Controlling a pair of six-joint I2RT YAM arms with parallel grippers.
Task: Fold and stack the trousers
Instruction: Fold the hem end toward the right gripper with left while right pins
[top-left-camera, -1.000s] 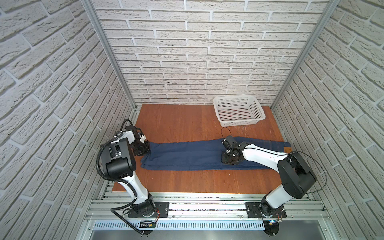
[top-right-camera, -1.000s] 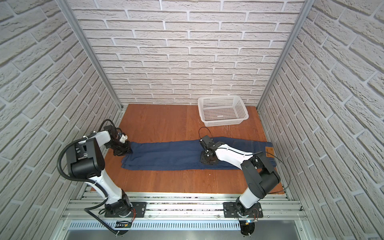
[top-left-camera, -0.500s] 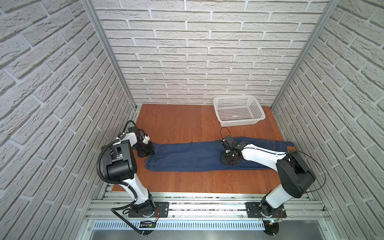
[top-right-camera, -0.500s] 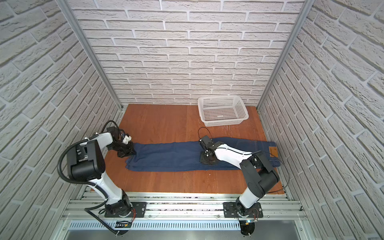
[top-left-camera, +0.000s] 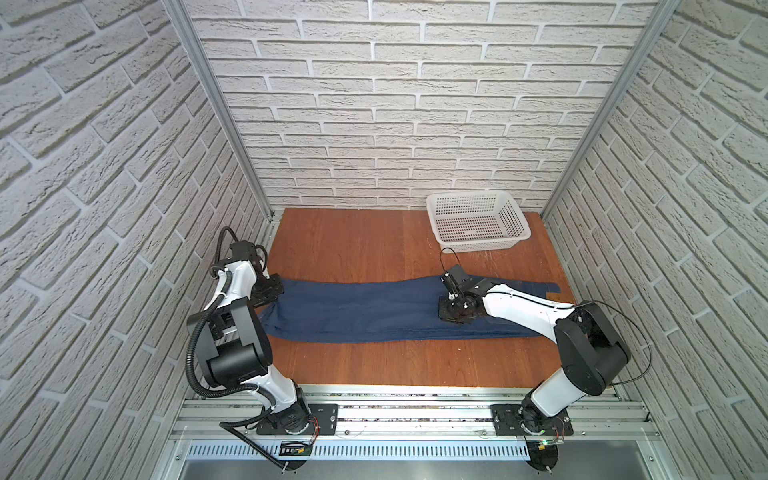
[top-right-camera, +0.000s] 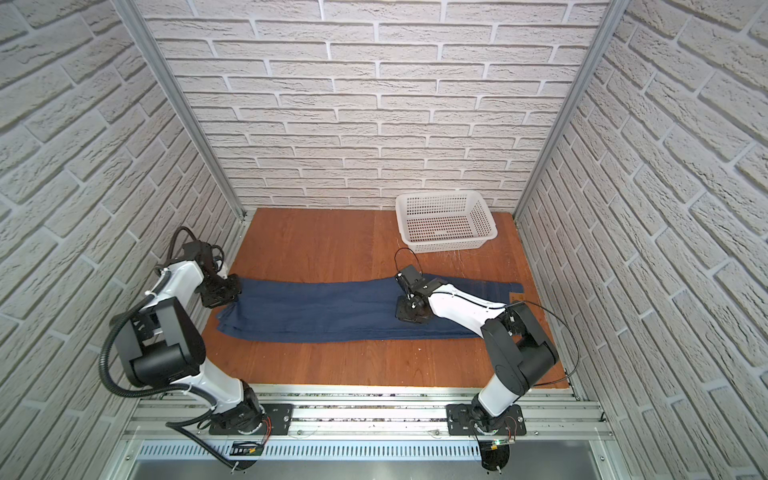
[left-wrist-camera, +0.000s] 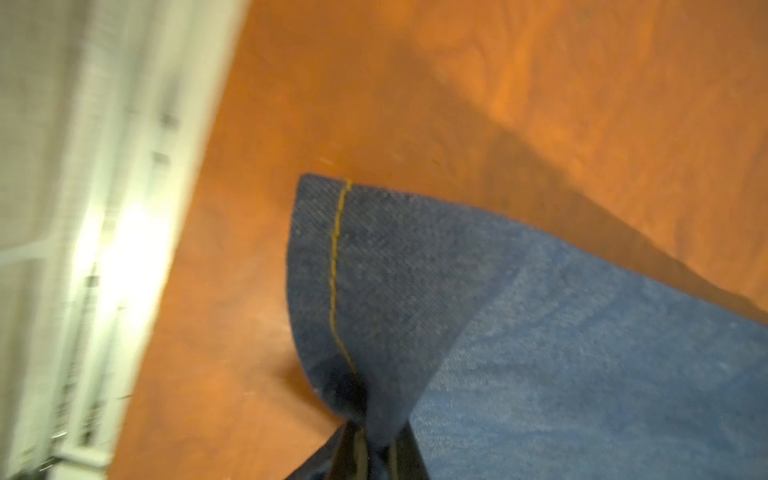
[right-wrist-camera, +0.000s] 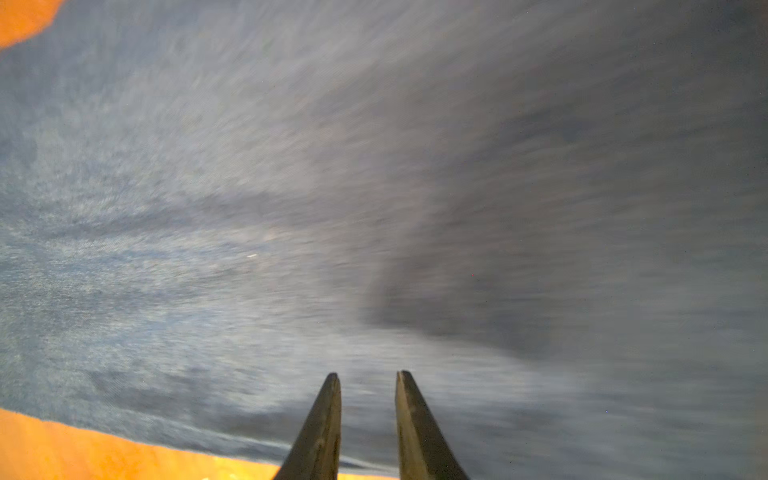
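Observation:
The trousers (top-left-camera: 361, 309) (top-right-camera: 316, 307) are dark blue jeans lying lengthwise across the wooden table (top-left-camera: 353, 241), folded leg on leg. The hems are at the left, and the waistband with its tan patch (top-left-camera: 552, 297) is at the right. My left gripper (top-left-camera: 276, 291) (top-right-camera: 232, 291) (left-wrist-camera: 376, 440) is shut on the far hem corner (left-wrist-camera: 395, 270), which shows yellow stitching and rises a little off the wood. My right gripper (top-left-camera: 452, 316) (top-right-camera: 409, 318) (right-wrist-camera: 365, 374) points down onto the thigh area. It is open by a narrow gap, with only flat denim (right-wrist-camera: 374, 187) beneath.
A white perforated basket (top-left-camera: 469, 197) (top-right-camera: 436, 196) stands at the back right of the table. Brick-patterned walls close in the left, right and back sides. The arm bases sit on a metal rail (top-left-camera: 415, 411) along the front edge.
My left gripper has closed on the hem corner, and the left arm's elbow has swung toward the front. The right gripper stayed in place over the thigh, with its gap slightly wider.

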